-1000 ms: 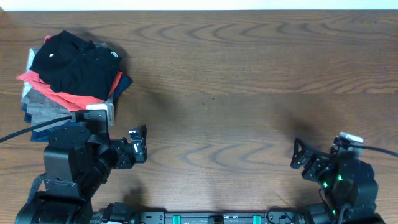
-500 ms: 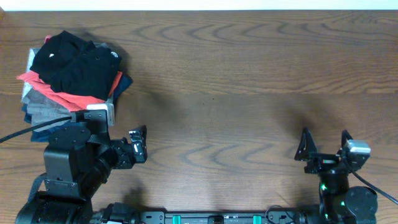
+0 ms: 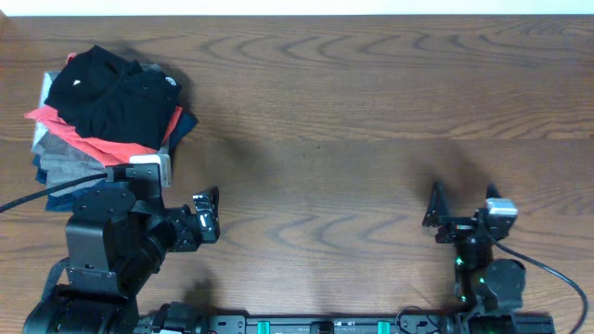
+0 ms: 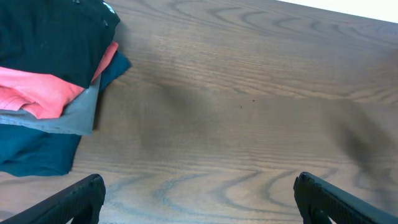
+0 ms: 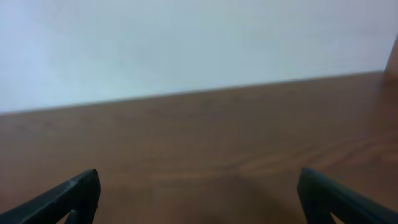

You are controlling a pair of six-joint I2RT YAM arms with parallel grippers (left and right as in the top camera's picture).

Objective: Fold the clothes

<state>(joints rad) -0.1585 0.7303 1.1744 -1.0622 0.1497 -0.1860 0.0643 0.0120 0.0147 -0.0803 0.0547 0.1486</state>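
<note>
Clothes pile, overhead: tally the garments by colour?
Black shirt: 1
Coral-red shirt: 1
Grey garment: 1
Navy garment: 1
Total: 4 visible layers; anything further under the pile is hidden.

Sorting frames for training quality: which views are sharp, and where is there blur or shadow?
Overhead: sharp and evenly lit, the black shirt crisp. Left wrist: clear, with soft dark shadow patches on the table. Right wrist: blurred throughout, wood grain smeared, pale wall washed out.
</note>
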